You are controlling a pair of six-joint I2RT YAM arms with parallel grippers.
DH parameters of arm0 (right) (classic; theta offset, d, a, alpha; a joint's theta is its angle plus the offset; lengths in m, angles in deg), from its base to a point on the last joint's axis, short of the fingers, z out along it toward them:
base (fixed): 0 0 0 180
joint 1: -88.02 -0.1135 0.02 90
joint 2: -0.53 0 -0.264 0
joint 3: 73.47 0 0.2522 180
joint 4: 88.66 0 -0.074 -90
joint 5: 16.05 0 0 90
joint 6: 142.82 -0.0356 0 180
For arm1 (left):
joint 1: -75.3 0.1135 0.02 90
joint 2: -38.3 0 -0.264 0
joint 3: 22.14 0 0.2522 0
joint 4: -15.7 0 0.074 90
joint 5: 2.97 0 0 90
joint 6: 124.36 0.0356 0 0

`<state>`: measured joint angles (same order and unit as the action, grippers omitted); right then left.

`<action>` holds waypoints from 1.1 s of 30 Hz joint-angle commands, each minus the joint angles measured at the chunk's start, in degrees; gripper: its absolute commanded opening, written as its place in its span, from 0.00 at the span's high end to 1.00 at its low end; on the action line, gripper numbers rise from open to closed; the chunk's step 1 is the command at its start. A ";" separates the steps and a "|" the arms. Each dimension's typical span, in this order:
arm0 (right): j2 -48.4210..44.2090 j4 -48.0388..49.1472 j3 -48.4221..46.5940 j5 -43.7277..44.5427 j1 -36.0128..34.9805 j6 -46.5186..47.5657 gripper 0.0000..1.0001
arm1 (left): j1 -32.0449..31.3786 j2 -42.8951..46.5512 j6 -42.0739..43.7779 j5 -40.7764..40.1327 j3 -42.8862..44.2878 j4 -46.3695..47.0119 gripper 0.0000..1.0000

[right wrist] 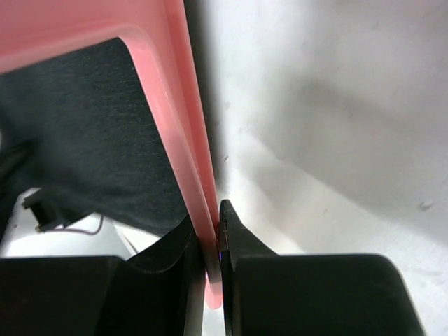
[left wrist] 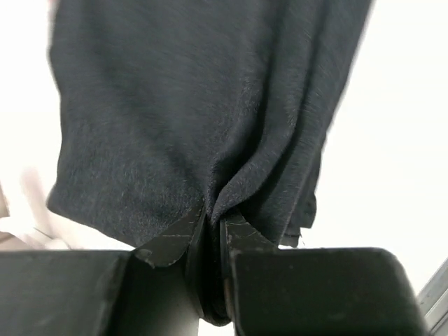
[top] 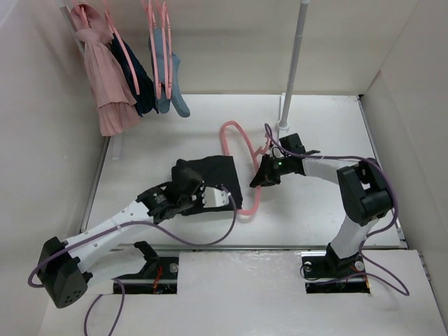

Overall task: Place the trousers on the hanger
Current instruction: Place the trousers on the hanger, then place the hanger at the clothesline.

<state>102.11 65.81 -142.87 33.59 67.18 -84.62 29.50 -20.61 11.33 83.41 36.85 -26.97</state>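
Observation:
The black trousers (top: 213, 178) lie bunched in the middle of the table, and in the left wrist view they (left wrist: 189, 119) fill most of the picture. My left gripper (top: 189, 192) is shut on a fold of the trousers (left wrist: 210, 210) at their near edge. The pink hanger (top: 241, 150) lies partly under the trousers' right edge, its hook toward the back. My right gripper (top: 266, 175) is shut on the hanger's thin bar (right wrist: 189, 161), which runs up between the fingertips (right wrist: 210, 231); the trousers (right wrist: 84, 133) show behind the bar.
A white pole (top: 294, 63) stands on its base at the back right. At the back left hang a pink garment (top: 105, 77), a dark navy one (top: 140, 80) and a blue-grey one (top: 171, 80) on pink hangers. White walls close in the table on both sides.

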 commanded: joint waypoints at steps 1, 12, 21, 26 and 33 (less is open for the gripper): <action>-4.27 -0.71 0.87 8.72 2.29 0.06 1.00 | 0.80 5.56 4.93 -5.52 -8.21 -2.56 1.00; -15.88 -13.01 -8.69 16.62 -4.11 0.16 1.00 | 1.32 0.30 -4.10 2.29 -7.74 1.23 0.13; -24.49 -27.42 -25.38 31.47 -12.99 -5.64 1.00 | 2.91 -4.26 -12.97 23.37 25.58 -8.70 0.11; -25.03 -28.57 -35.22 35.08 -14.14 -8.11 1.00 | 2.04 -15.42 -21.07 35.42 43.58 -12.83 0.01; -25.03 -24.62 -39.02 36.40 -15.19 -10.40 1.00 | 0.19 -24.40 -33.54 37.63 48.55 -9.44 0.01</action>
<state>78.55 35.03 -177.86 68.32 52.73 -92.79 29.74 -44.96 -13.83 117.18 84.63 -36.34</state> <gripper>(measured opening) 0.144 0.990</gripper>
